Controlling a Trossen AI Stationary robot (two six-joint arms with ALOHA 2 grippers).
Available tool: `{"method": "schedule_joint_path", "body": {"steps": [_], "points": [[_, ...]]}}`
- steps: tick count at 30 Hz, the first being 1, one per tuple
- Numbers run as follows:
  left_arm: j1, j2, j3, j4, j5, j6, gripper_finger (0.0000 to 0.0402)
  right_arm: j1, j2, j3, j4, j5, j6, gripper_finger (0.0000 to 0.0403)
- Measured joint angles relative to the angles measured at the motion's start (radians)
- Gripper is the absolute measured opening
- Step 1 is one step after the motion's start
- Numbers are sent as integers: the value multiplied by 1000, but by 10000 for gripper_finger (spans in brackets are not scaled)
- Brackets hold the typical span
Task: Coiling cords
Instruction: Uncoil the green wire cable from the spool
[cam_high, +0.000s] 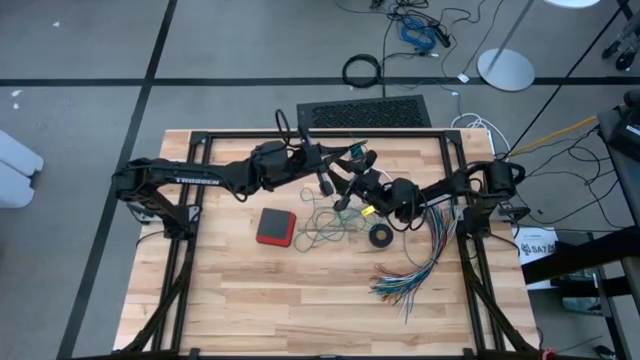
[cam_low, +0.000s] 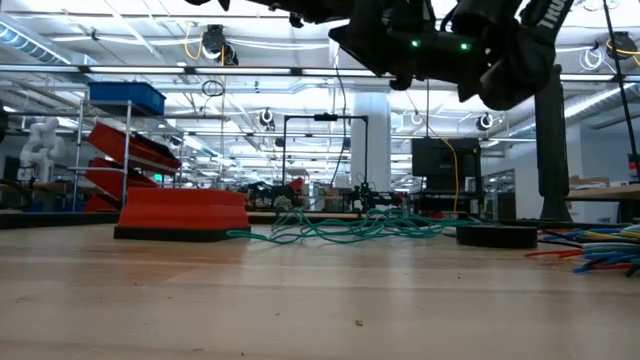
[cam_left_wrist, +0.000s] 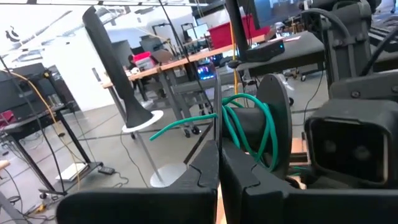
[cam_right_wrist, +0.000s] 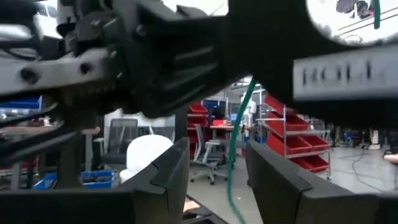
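The teal-green cord (cam_high: 322, 228) lies partly as a loose heap (cam_low: 350, 228) on the wooden table, beside a red box. Above the heap my two grippers meet at mid-table. My left gripper (cam_left_wrist: 217, 163) points level toward the right arm and is shut on the cord near its end. My right gripper (cam_right_wrist: 231, 171) points slanting up toward the left arm, its fingers apart. Turns of the cord (cam_left_wrist: 249, 127) are wound about its front part, and one strand (cam_right_wrist: 236, 155) runs down between its fingers. My left gripper pinches the teal cord (cam_left_wrist: 215, 117) between its two fingertips, close to the cord's end; the short free end (cam_left_wrist: 168, 130) sticks out sideways. The fingers lie level, across the cord, high above the table. My right gripper carries turns of the cord around a dark round part (cam_left_wrist: 264, 118) of its front. Which part that is cannot be told. The strand between its fingers hangs slack toward the table.
A flat red box (cam_high: 275, 226) lies left of the heap, and a small black tape ring (cam_high: 380, 236) right of it. A fanned bundle of multicoloured wires (cam_high: 410, 275) spreads toward the near right. Bare wood lies at the near left.
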Motion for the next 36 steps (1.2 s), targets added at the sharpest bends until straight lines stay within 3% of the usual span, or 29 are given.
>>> {"method": "schedule_joint_path", "body": {"steps": [7,14,27,30,36], "points": [[-2,-33,0,-19,4,0,0,-13,0,67,-95,-1,9,125],[-1,-63,0,-97,-26,10,0,-2,0,87,-125,-5,-4,10],[21,-72,0,-222,-238,187,0,68,-83,87,-224,3,-23,1],[22,-72,0,-241,-281,234,0,95,-118,87,-276,64,-72,1],[21,-81,0,-298,-302,244,0,126,-223,87,-459,295,-205,1]]}}
